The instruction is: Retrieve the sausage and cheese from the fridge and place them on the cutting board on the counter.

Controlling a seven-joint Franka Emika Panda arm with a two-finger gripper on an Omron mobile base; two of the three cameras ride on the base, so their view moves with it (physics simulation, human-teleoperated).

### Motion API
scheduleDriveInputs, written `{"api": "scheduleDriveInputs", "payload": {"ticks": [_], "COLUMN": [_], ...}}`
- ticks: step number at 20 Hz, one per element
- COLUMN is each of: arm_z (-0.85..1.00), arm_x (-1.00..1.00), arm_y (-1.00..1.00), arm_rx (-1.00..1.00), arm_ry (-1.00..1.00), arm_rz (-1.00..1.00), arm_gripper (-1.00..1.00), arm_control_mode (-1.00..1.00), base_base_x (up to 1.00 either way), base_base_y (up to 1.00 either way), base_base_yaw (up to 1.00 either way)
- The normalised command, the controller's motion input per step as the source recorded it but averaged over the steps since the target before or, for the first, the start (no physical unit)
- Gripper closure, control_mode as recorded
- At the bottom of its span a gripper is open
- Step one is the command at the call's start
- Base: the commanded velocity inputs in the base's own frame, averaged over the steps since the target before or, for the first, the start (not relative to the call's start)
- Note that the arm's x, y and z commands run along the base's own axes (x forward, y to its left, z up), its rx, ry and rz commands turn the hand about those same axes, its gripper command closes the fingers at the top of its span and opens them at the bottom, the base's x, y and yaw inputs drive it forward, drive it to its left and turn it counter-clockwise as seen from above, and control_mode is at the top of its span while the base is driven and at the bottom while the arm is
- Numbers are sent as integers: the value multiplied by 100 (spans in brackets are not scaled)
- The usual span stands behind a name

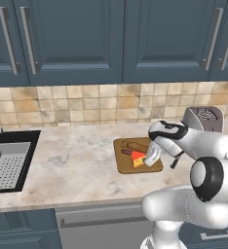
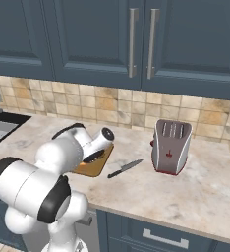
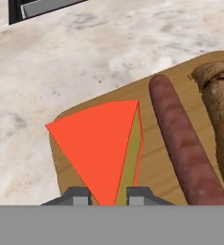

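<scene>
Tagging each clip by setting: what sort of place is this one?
A rendered home kitchen: dark blue wall cabinets with bar handles above a beige tiled backsplash, a beige marbled stone counter with a black sink, and a silver toaster.

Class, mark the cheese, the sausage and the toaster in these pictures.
cheese [image 3: 97, 148], hand view, on its red-orange face.
sausage [image 3: 181, 139], hand view, on the middle of its length.
toaster [image 2: 170, 147], right base view, on its front panel.
</scene>
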Motion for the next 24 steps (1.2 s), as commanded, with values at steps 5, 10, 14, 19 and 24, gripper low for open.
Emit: {"api": "scheduleDriveInputs", "payload": {"ticks": [5,10,14,19,24], "arm_z": [1,16,41,92,66], "arm_x": [-29,-27,0,-26,-78], "arm_y": [-6,-3,0,0,-1], "arm_rx": [0,0,0,1,-1], "arm_ry": [-1,-4,-4,-8,-7], "arm_rz": [1,4,5,3,-1], "arm_gripper": [-100,-100,-100,-100,-100], "arm_control_mode": [-100,-100,-100,-100,-100], "base_base_x": [0,0,0,0,0], "base_base_y": [0,0,0,0,0], "base_base_yaw": [0,0,0,0,0]}}
